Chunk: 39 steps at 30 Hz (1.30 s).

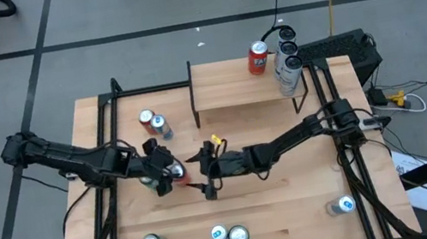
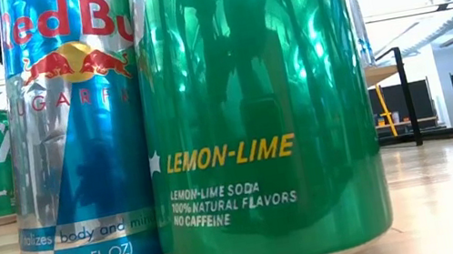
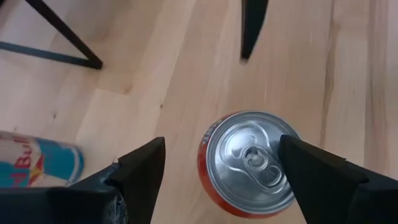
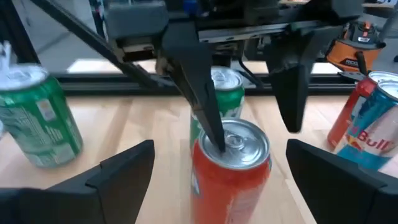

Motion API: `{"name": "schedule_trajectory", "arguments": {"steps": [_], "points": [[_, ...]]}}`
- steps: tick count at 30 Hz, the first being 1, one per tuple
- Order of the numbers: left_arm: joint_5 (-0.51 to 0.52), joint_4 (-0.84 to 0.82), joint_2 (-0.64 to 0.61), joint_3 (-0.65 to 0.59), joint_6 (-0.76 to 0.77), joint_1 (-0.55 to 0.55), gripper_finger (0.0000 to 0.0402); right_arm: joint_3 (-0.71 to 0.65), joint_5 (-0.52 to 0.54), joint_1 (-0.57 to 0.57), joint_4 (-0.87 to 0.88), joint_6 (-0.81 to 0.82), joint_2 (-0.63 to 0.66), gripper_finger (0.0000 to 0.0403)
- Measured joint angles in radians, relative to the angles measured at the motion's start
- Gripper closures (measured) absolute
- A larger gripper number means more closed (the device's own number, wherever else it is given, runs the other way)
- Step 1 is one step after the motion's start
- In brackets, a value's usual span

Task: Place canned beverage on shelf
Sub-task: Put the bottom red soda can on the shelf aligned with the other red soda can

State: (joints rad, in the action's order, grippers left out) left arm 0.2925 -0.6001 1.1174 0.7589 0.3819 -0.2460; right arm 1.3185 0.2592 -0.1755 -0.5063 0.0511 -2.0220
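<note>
A: Target can? State, position.

B: Red aluminium can, silver lid, pull tab unopened, upright on the light-wood worktop at mid-table, well short of the small raised light-wood shelf.

A: Pincers?

B: Left pincer directly over the can, fingers spread wide, straddling it with no contact. Right pincer faces the same can from the other side, also wide, empty.

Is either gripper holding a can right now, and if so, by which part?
Nothing is held. The left gripper is open above the red can, its fingers apart on either side of the top. The right gripper is open too, facing that can.
</note>
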Motion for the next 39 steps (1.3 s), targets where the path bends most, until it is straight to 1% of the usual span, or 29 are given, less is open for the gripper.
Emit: {"name": "schedule_trajectory", "arguments": {"steps": [3,7,9,14,19,22,25,28,31,34,36,39], "points": [[0.005,0.057,0.017,-0.002,0.005,0.006,0.0098,0.025,0.0,0.01,0.064,-0.01,-0.006,0.0049],[0.017,0.097,0.008,0.006,-0.003,0.007,0.0098,0.029,-0.005,0.032,0.079,0.096,-0.006,0.0049],[0.032,0.073,-0.005,0.021,-0.021,0.007,0.0098,0.029,-0.034,0.045,0.076,0.1,-0.006,0.0049],[0.074,0.026,-0.046,0.058,-0.057,0.007,0.0098,0.03,-0.169,0.084,0.065,0.125,-0.006,0.0049],[0.109,0.02,-0.087,0.061,-0.11,0.007,0.0098,0.03,-0.183,0.102,0.054,0.126,-0.006,0.0049],[0.109,0.019,-0.089,0.054,-0.132,0.007,0.0098,0.044,-0.19,0.101,0.014,0.12,-0.04,0.0049],[0.12,0.013,-0.085,0.049,-0.129,0.01,0.0098,0.11,-0.234,0.1,0.043,0.12,-0.113,0.0049],[0.137,0.011,-0.083,0.049,-0.126,0.011,0.0098,0.173,-0.233,0.1,0.088,0.12,-0.168,0.0049],[0.138,0.007,-0.083,0.049,-0.126,0.011,0.0098,0.209,-0.234,0.1,0.099,0.121,-0.192,0.0049],[0.138,-0.014,-0.083,0.049,-0.125,0.01,0.0098,0.213,-0.233,0.1,0.101,0.151,-0.198,0.005],[0.139,-0.031,-0.083,0.049,-0.125,0.01,0.0098,0.213,-0.232,0.1,0.115,0.166,-0.198,0.0063],[0.156,-0.041,-0.083,0.049,-0.103,0.01,0.0098,0.213,-0.232,0.1,0.133,0.178,-0.196,0.0105]]}}
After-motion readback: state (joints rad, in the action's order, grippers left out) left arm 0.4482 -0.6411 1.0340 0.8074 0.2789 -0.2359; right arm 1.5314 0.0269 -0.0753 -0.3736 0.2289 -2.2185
